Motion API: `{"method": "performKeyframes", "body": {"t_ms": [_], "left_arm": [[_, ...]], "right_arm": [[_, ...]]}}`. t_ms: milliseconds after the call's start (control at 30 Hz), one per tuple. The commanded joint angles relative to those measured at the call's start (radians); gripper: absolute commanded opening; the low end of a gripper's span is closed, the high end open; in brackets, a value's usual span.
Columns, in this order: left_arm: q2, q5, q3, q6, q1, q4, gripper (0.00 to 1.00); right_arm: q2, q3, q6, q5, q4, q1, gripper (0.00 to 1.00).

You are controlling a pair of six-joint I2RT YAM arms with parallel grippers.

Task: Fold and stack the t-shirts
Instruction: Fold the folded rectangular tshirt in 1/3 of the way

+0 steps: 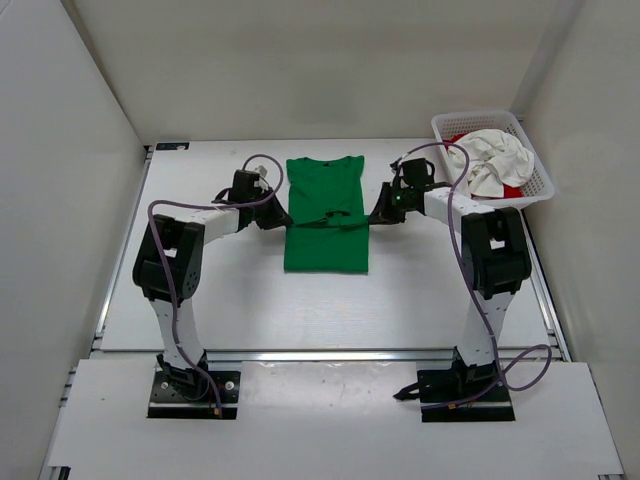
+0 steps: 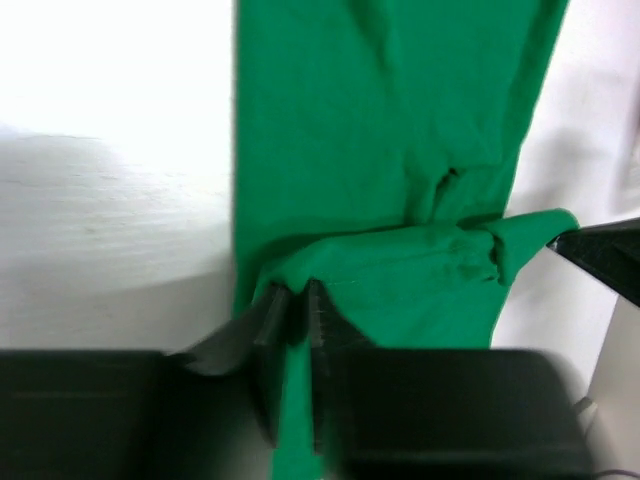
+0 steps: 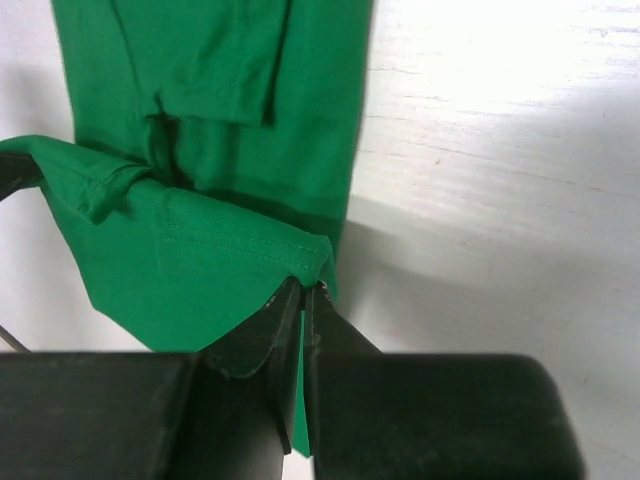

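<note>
The green t-shirt point(image 1: 325, 215) lies spread on the table's middle, sleeves folded in. My left gripper point(image 1: 282, 216) is shut on its left edge; the left wrist view shows green cloth point(image 2: 400, 150) pinched in the gripper point(image 2: 298, 292). My right gripper point(image 1: 375, 216) is shut on the right edge; the right wrist view shows it point(image 3: 303, 290) pinching a hemmed corner of the shirt point(image 3: 210, 250). Both hold the cloth lifted a little, with a fold across the shirt between them. The off-white t-shirt point(image 1: 490, 160) and the red t-shirt point(image 1: 512, 190) lie in the basket.
The white mesh basket point(image 1: 535, 165) stands at the table's far right corner, close behind the right arm. White walls enclose the table on the left, back and right.
</note>
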Motion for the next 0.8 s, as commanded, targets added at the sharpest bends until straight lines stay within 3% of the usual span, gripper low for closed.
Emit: {"method": "performKeyframes", "body": {"t_ms": [0, 67, 133, 200, 300, 333, 367, 433, 600, 767], "left_arm": [[-0.025, 0.024, 0.011, -0.017, 0.032, 0.077, 0.27], [-0.057, 0.009, 0.008, -0.028, 0.041, 0.076, 0.34], [-0.108, -0.014, -0.008, -0.027, 0.041, 0.074, 0.54], [-0.195, -0.035, -0.042, -0.036, 0.041, 0.109, 0.57], [-0.305, -0.049, -0.138, -0.040, -0.003, 0.148, 0.50], [-0.338, -0.045, -0.200, -0.051, -0.037, 0.172, 0.48], [-0.353, -0.052, -0.231, -0.065, -0.050, 0.192, 0.47], [-0.375, -0.045, -0.344, -0.100, -0.120, 0.291, 0.47], [-0.270, -0.017, -0.364, -0.076, -0.146, 0.274, 0.43], [-0.278, -0.029, -0.502, -0.079, -0.132, 0.318, 0.42]], "right_arm": [[0.028, 0.062, 0.010, -0.009, 0.046, -0.004, 0.02], [0.024, 0.080, 0.009, -0.009, 0.043, 0.001, 0.10], [0.010, 0.094, 0.006, 0.002, 0.024, 0.004, 0.17], [-0.039, 0.081, 0.012, 0.025, 0.024, 0.012, 0.28], [-0.129, 0.024, 0.003, 0.094, 0.058, 0.042, 0.37], [-0.158, 0.010, 0.003, 0.106, 0.070, 0.056, 0.37], [-0.168, -0.027, 0.000, 0.114, 0.087, 0.074, 0.28], [-0.159, -0.050, 0.003, 0.070, 0.116, 0.113, 0.01], [-0.096, -0.045, -0.026, 0.057, 0.076, 0.189, 0.00], [-0.224, -0.308, 0.032, 0.085, 0.228, 0.225, 0.00]]}}
